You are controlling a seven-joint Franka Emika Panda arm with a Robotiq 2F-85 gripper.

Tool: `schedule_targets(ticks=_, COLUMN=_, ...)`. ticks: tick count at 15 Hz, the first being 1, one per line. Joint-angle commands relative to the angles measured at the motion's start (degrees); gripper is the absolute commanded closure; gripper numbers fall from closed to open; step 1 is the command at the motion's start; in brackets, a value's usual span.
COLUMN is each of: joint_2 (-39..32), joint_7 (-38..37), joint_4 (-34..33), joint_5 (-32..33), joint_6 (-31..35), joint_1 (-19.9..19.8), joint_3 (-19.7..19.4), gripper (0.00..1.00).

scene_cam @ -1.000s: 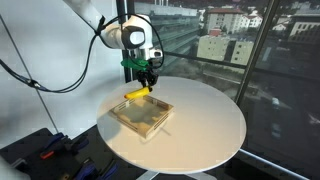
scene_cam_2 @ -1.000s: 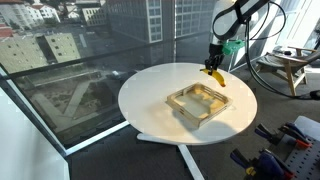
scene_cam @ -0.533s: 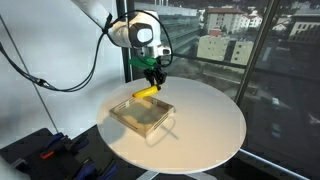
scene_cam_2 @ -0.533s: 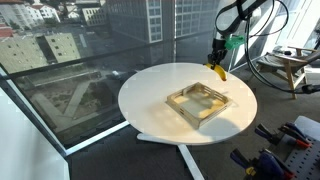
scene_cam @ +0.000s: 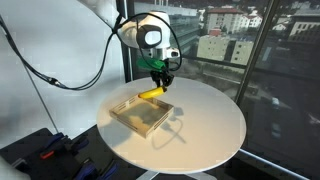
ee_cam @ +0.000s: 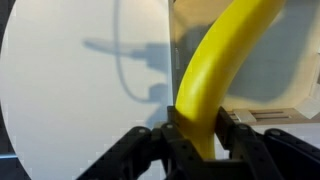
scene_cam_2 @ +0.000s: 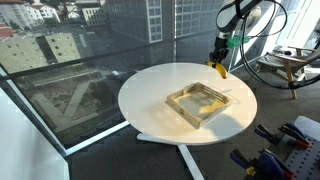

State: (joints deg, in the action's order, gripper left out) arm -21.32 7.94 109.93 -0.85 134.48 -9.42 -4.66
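My gripper [scene_cam: 160, 80] is shut on a yellow banana [scene_cam: 151, 94] and holds it in the air above the far edge of a shallow wooden tray [scene_cam: 135, 118]. In the other exterior view the banana [scene_cam_2: 216, 69] hangs from the gripper [scene_cam_2: 219, 58] above the table, beyond the tray [scene_cam_2: 181, 100]. In the wrist view the banana [ee_cam: 215, 60] fills the middle, clamped between the black fingers [ee_cam: 196, 135], with a corner of the tray [ee_cam: 265, 115] below.
The tray lies on a round white table [scene_cam: 210, 125] that also shows in the other exterior view [scene_cam_2: 150, 90]. Large windows stand beside it. Tools lie on a dark surface [scene_cam: 50, 150] beside the table, and cables hang near the arm.
The gripper has carried the banana sideways, above the tray's far edge. The tray has not moved.
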Motion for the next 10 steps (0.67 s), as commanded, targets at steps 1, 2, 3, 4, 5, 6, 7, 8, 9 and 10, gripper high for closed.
schedule_targets(ticks=1, joint_2=-1.79, joint_7=2.6, joint_4=-3.51, joint_5=-2.07, joint_6=-2.36, joint_1=-1.56, joint_3=0.27, gripper=0.84)
schedule_targets(ticks=2, joint_2=-2.14, joint_7=2.74, joint_4=-3.95, joint_5=-2.27, joint_6=-2.4, joint_1=-1.86, joint_3=0.15, gripper=0.84)
schedule_targets(ticks=3, joint_2=-2.55, joint_7=2.93, joint_4=-4.49, joint_5=-2.36, joint_6=-2.48, joint_1=-2.19, joint_3=0.04, gripper=0.84)
schedule_targets(ticks=4, joint_2=-2.93, joint_7=3.04, joint_4=-5.02, joint_5=-2.39, joint_6=-2.58, joint_1=-2.52, joint_3=-0.07, gripper=0.84)
schedule_targets(ticks=5, joint_2=-3.36, joint_7=3.07, joint_4=-5.69, joint_5=-2.33, joint_6=-2.71, joint_1=-2.88, joint_3=-0.24, gripper=0.84)
schedule_targets(ticks=6, joint_2=-3.73, joint_7=3.2, joint_4=-6.24, joint_5=-2.31, joint_6=-2.8, joint_1=-3.27, joint_3=-0.34, gripper=0.84)
schedule_targets(ticks=7, joint_2=-4.18, joint_7=3.39, joint_4=-6.93, joint_5=-2.09, joint_6=-2.73, joint_1=-3.64, joint_3=-0.5, gripper=0.84)
schedule_targets(ticks=8, joint_2=-4.64, joint_7=3.69, joint_4=-7.55, joint_5=-2.01, joint_6=-2.77, joint_1=-4.03, joint_3=-0.59, gripper=0.84)
schedule_targets(ticks=9, joint_2=-5.18, joint_7=4.31, joint_4=-8.32, joint_5=-1.95, joint_6=-2.92, joint_1=-4.49, joint_3=-0.65, gripper=0.84)
schedule_targets(ticks=10, joint_2=-5.72, joint_7=4.96, joint_4=-9.09, joint_5=-1.97, joint_6=-3.01, joint_1=-4.97, joint_3=-0.65, gripper=0.84)
